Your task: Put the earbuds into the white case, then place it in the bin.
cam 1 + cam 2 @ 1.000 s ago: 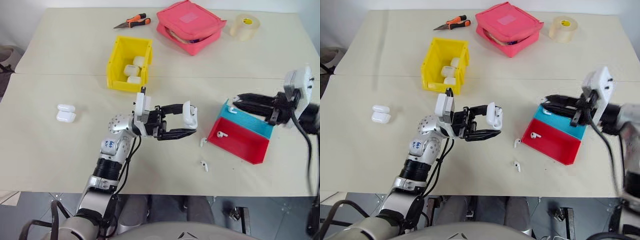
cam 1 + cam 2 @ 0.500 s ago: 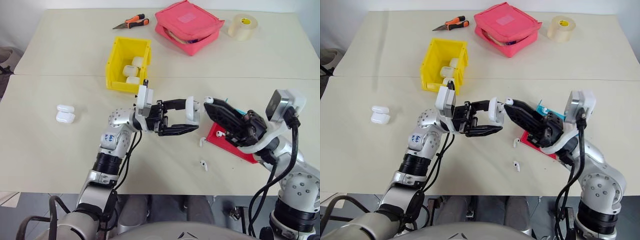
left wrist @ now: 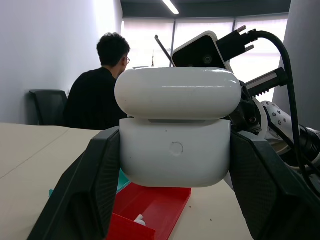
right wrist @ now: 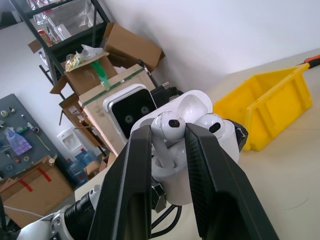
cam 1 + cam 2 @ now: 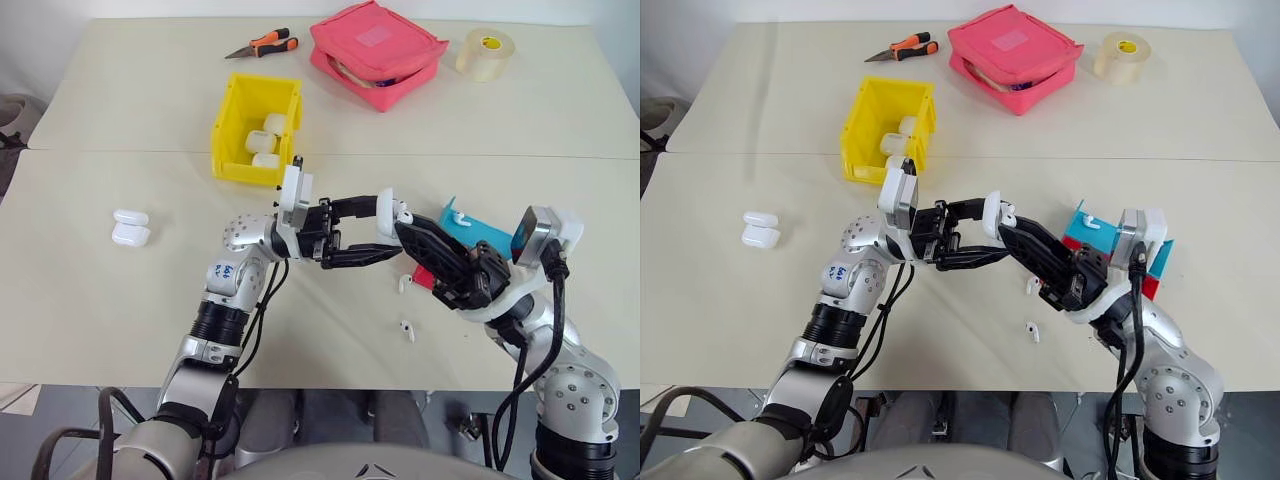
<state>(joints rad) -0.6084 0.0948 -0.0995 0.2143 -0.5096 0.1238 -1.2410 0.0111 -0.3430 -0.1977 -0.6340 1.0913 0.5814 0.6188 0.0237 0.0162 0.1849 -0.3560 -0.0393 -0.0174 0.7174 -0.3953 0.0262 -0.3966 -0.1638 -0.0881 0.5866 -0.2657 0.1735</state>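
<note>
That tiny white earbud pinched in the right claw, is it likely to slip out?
Quite possibly: the earbud looks glossy and rounded, and the right claw pinches it by its head. It seems very light, so a small nudge against the case could twist it loose.

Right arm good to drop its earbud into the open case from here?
Probably yes. The right gripper pinches an earbud right at the open white case, which the left gripper holds lid up; nothing sits between them.

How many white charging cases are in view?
5 cases: three in the yellow bin, one open on the table to its left, one in the left hand. The bin may hide more.
</note>
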